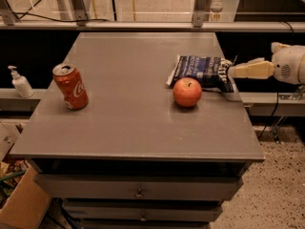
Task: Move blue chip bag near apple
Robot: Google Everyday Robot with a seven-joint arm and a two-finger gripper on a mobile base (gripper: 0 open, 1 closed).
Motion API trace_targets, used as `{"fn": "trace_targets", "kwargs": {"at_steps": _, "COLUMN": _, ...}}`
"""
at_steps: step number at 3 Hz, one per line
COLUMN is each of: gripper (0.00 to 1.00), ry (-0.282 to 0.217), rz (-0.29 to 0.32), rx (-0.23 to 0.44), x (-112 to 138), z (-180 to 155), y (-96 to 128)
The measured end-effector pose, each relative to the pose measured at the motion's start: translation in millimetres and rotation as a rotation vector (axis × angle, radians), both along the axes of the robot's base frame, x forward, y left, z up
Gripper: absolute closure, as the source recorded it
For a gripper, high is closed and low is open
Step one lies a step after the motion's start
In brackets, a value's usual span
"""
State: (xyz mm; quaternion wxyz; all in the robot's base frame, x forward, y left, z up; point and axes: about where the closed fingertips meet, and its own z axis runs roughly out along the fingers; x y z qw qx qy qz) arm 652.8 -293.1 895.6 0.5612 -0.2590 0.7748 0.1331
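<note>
The blue chip bag [200, 69] lies flat on the grey table [128, 128], near its right edge. The apple [187, 92] stands just in front of the bag, touching or almost touching its front edge. My gripper [232, 71] reaches in from the right a little above table height. Its cream tip is at the bag's right end, beyond the table's right edge, and it holds nothing that I can see.
A red soda can [70, 86] stands on the table's left side. A white pump bottle [20, 82] sits on a ledge to the left. A cardboard box [19, 204] is on the floor at lower left. Drawers [138, 190] run under the tabletop.
</note>
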Motion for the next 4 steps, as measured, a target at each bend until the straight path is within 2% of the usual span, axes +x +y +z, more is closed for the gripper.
{"fn": "trace_targets", "kwargs": {"at_steps": 1, "gripper": 0.00, "ry": -0.028, "rz": 0.013, "rx": -0.015, "x": 4, "z": 2, "y": -1}}
{"fn": "trace_targets", "kwargs": {"at_steps": 2, "gripper": 0.00, "ry": -0.025, "rz": 0.013, "rx": -0.012, "x": 3, "z": 2, "y": 0}}
{"fn": "trace_targets", "kwargs": {"at_steps": 3, "gripper": 0.00, "ry": -0.101, "rz": 0.006, "rx": -0.089, "x": 7, "z": 12, "y": -6}}
{"fn": "trace_targets", "kwargs": {"at_steps": 4, "gripper": 0.00, "ry": -0.333, "rz": -0.083, "rx": -0.213, "x": 17, "z": 58, "y": -49}}
